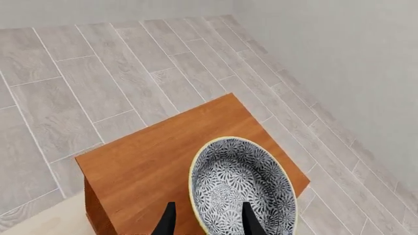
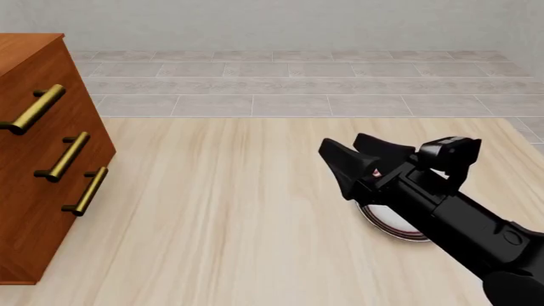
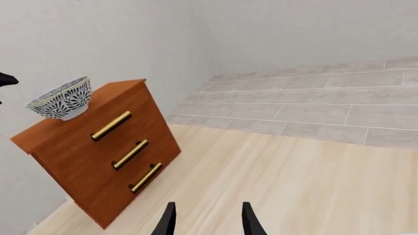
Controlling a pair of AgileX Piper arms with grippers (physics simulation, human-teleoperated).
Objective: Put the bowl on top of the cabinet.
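The blue-and-white floral bowl [image 1: 238, 181] [image 3: 62, 100] stands upright on the top of the reddish-brown cabinet [image 1: 144, 166] [image 3: 98, 156] [image 2: 42, 159], near one corner. My left gripper [image 1: 209, 223] hovers just over the bowl, open, with one finger outside the near rim and the other above the inside. It is out of the front view, and so is the bowl. My right gripper [image 2: 353, 156] [image 3: 209, 223] hangs open and empty over the table's right half, pointing toward the cabinet's drawer fronts.
A flat white plate with red rings [image 2: 399, 226] lies on the light wooden table [image 2: 221, 210], mostly hidden under my right arm. The cabinet has three brass bar handles [image 2: 64, 156]. Grey tiled floor [image 2: 297, 83] and a wall lie beyond the table.
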